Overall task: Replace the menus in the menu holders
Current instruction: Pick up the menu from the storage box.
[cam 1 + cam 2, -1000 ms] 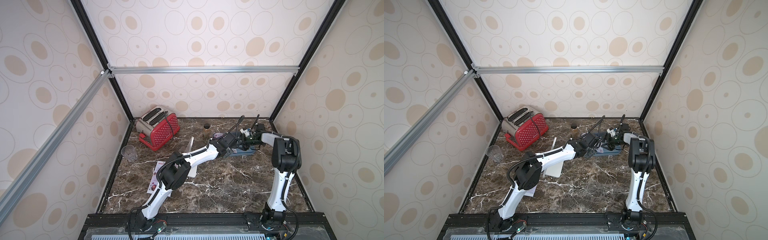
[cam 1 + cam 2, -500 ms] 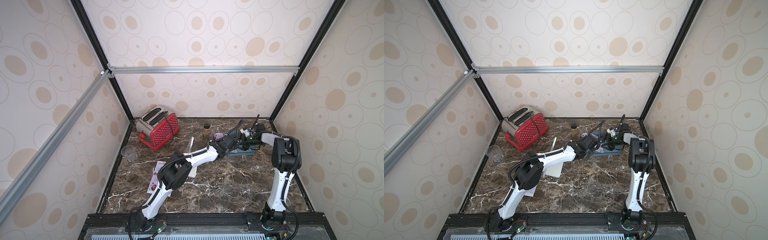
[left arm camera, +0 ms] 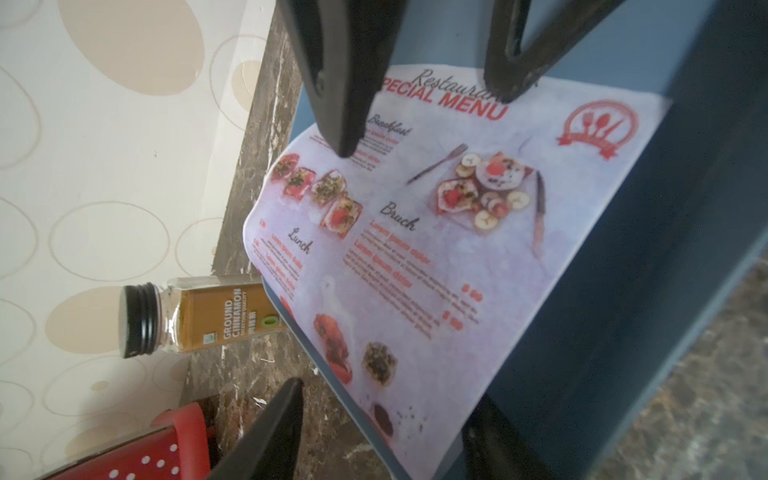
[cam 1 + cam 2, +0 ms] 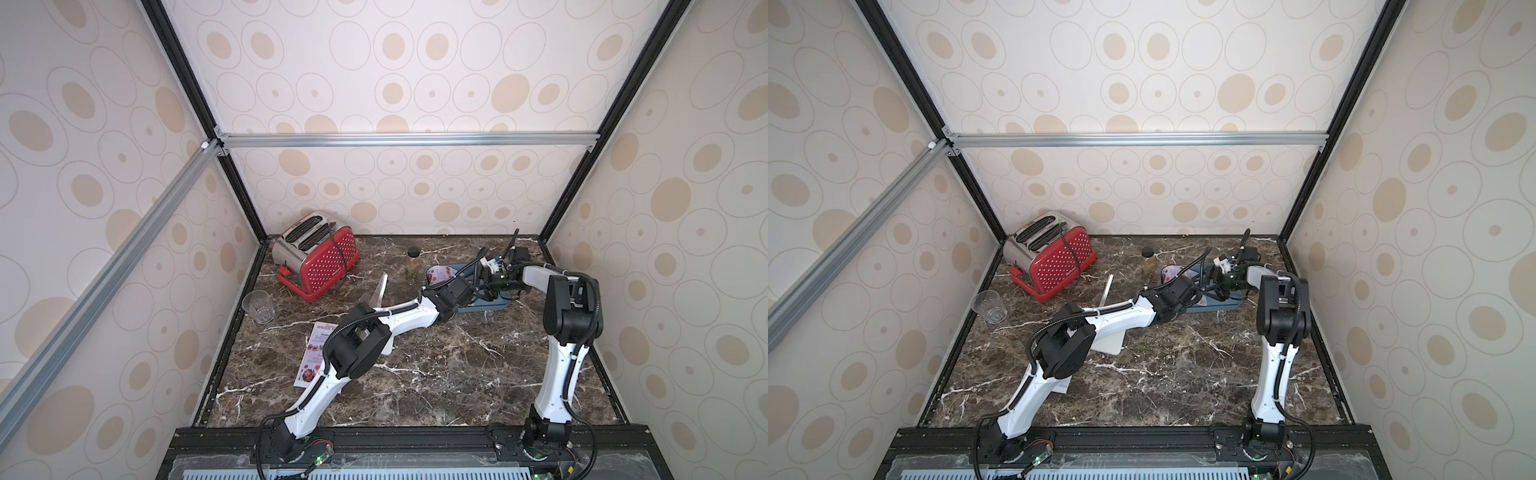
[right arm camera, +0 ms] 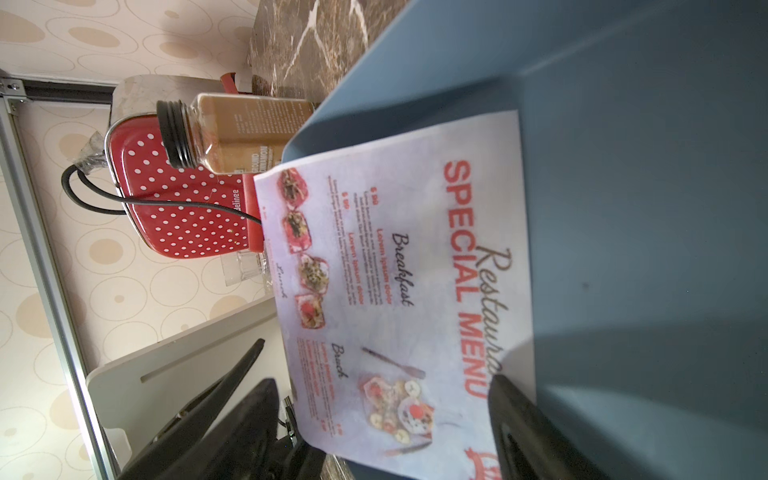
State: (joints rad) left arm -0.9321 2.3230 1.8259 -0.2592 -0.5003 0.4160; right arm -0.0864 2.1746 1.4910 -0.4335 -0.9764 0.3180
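Blue-grey tray (image 3: 665, 249) holding menu (image 3: 415, 249); I'm straddling its curled end with left gripper (image 3: 386, 395), jaws apart, nothing pinched yet. Right gripper (image 3: 428, 124) gaping, one fingertip (image 3: 505, 83) pinning heading. Menu holder (image 4: 379, 291) standing beside left forearm (image 4: 407, 320), looking empty; guessing insertion remaining.

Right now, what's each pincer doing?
Left pincer: open, astride the menu at its end, not gripping.
Right pincer: open, tips on the menu, holding nothing.

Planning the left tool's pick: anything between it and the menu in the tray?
Nothing covers the menu beneath the left tool. Only the right tool sits at its heading end, fingertips on or just above it.
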